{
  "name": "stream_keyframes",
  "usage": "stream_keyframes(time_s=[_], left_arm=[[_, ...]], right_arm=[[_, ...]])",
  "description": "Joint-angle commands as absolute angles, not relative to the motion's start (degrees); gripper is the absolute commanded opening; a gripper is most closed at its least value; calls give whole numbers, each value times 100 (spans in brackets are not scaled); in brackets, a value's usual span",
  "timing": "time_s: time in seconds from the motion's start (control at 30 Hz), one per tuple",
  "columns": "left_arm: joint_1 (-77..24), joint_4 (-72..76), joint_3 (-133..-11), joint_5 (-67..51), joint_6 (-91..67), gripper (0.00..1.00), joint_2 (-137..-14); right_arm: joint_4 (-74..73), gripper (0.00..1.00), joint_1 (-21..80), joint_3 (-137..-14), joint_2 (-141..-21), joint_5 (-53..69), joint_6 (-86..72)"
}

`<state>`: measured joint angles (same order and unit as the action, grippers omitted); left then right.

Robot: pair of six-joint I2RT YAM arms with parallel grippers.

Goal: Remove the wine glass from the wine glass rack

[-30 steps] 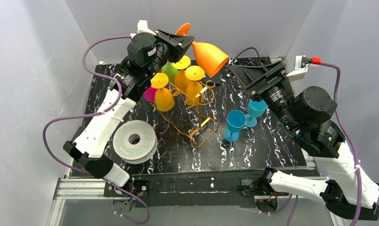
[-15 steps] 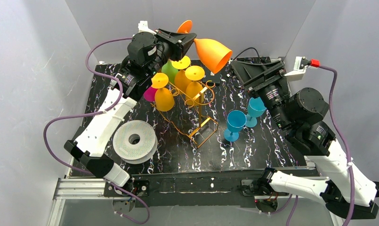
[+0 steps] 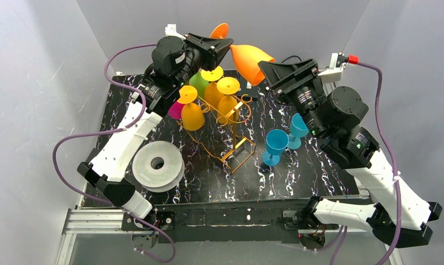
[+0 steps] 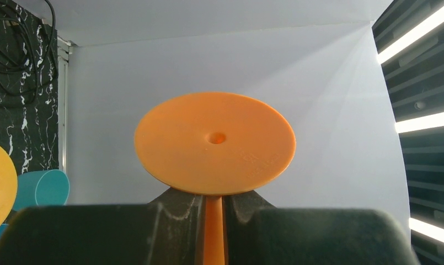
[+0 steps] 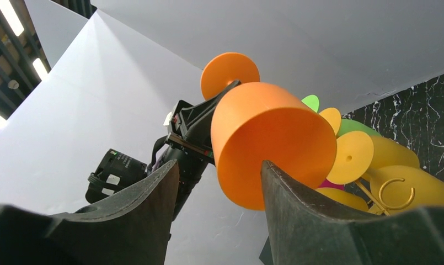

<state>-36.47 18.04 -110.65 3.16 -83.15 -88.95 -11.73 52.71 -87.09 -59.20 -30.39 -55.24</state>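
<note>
My left gripper (image 3: 224, 47) was clamped on the stem of the orange wine glass (image 3: 251, 61). In its wrist view the two fingers (image 4: 181, 207) pressed in on the thin stem from either side, and the round foot of the glass (image 4: 215, 142) stood just past them. The glass was off the wine glass rack (image 3: 228, 118) and held in the air above the far end of the table, behind the yellow glasses (image 3: 193, 116) hanging on the wire loops.

Its long axis lay close to level. The foot pointed back and to the left, and the open mouth of the bowl pointed to the right and a little down. That put the mouth facing my right gripper (image 3: 265, 67), which was by far the nearer free one to the bowl.

The right jaws stood apart. From the right wrist camera the bowl (image 5: 269, 143) sat mostly above and behind the right-hand finger, mouth toward the lens. The finger on the right of that view overlapped the bowl's edge, and I could not tell whether it touched.

I judged this to be a handover. The right gripper would have to close across the wide bowl, square to the axis, before the left gripper let go of the stem. A skewed bite risked squeezing the smooth, tapered bowl out of the grip.
</note>
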Motion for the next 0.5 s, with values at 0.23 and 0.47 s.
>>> stream_keyframes(time_s=[0.23,0.47], left_arm=[[-3629,2201,-11304,231,-8358,0,-8807],[-3623,2243,-11286,218,-8349,0,-8811]], right_arm=[[-1087,52,4953,-9146,-6100,-2728,-5820],[-1250,45,4790,-9193,-6202,-2529,-6005]])
